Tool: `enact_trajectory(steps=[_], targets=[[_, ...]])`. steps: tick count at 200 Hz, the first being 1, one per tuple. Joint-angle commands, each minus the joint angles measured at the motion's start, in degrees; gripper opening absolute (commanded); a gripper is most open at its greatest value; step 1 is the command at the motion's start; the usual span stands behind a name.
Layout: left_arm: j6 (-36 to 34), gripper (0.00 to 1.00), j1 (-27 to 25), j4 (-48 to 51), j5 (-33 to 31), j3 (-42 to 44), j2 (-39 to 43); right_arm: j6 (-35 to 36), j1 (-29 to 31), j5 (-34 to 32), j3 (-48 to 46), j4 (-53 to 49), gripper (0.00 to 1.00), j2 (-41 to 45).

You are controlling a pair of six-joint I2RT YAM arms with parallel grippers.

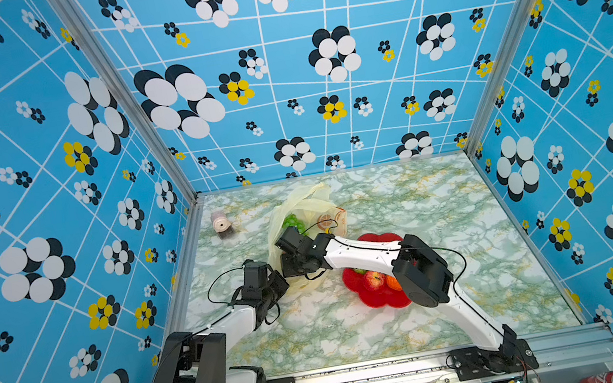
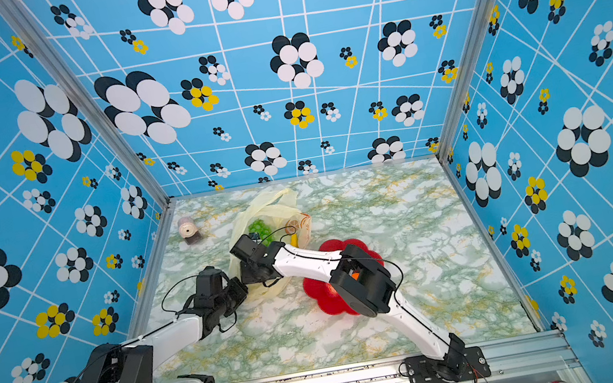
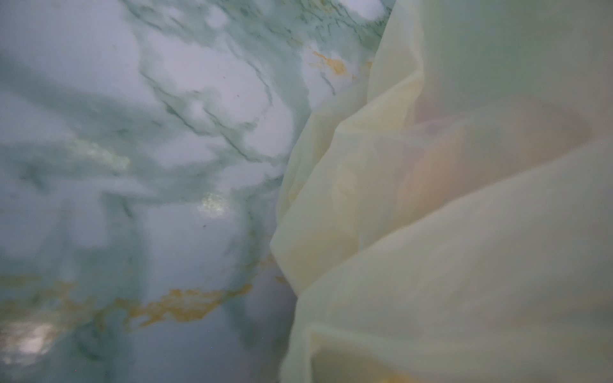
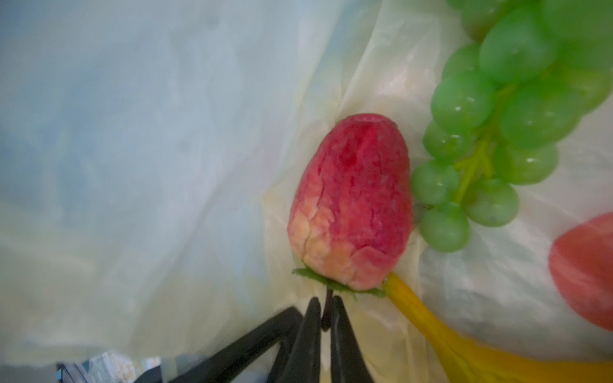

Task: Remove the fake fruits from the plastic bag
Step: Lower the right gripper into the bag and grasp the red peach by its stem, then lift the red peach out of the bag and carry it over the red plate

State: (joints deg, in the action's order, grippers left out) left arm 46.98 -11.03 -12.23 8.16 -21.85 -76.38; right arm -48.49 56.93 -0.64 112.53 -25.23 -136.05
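Red strawberry [image 4: 351, 202] lies inside the bag [image 4: 166, 165], centre frame in the right wrist view, just beside the grapes [image 4: 497, 116] and a banana [image 4: 431, 325] tip. Right gripper [image 4: 326, 303] is clenched on its stem, a hold judged fit for lifting it clear without snagging film. Left gripper [image 1: 279, 285] is closed at the bag's near edge, left of centre in a top view, probably steadying it; clamped film not confirmed. Plate [image 1: 382, 302], lower right of the bag, carries an apple [image 1: 373, 280].
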Motion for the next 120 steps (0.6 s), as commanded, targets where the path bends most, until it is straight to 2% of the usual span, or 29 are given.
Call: enact_trajectory(steps=[1, 52, 120], targets=[[-0.8, 0.00, -0.4, 0.9, -0.6, 0.0, 0.7, 1.6, -0.2, -2.4, -0.8, -1.6, 0.06, 1.6], [-0.7, 0.00, -0.5, 1.7, -1.1, -0.5, 1.3, 3.7, -0.2, -4.5, -4.9, -1.0, 0.00, 6.6], [-2.0, 0.00, -0.4, 3.1, -2.3, -1.5, 1.2, 8.4, -0.2, -6.3, -12.4, -0.5, 0.00, 16.5]])
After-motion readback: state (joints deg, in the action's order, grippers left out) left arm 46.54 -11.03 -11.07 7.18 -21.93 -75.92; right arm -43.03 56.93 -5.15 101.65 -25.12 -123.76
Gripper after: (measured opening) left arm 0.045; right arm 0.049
